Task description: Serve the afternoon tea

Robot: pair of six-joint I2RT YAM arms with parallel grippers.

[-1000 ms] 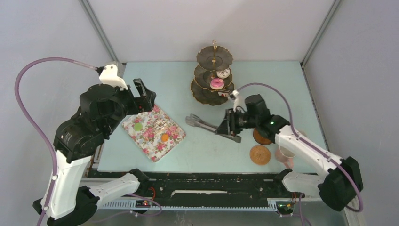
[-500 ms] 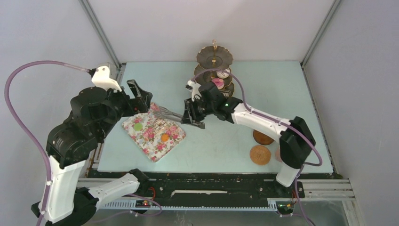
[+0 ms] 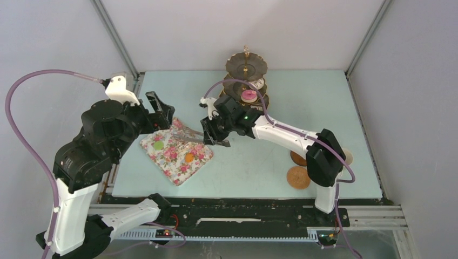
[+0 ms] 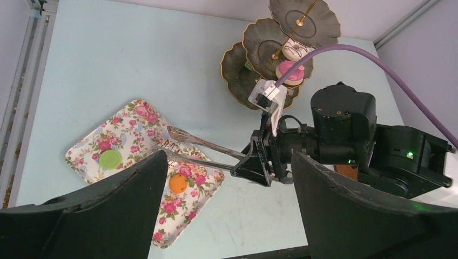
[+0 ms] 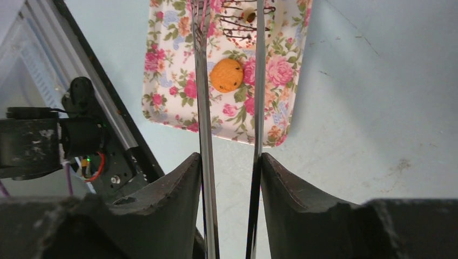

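My right hand [image 3: 211,132] grips the tongs [image 3: 187,133], their tips over the far corner of the cloth [image 3: 172,162], beyond the orange cake [image 3: 189,157] and green cake [image 3: 158,145]. My left hand [image 3: 162,110] gapes wide, holding nothing.

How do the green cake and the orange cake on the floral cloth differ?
The green cake is a flat, smooth disc; the orange cake is rounder, bumpy. Green lies away from the tongs; orange shows between their arms in the right wrist view. Both sit on the cloth.

Cakes [image 3: 189,157] on tray [image 3: 173,166] under tongs [image 3: 187,134], left of 3-tier stand [image 3: 246,66]
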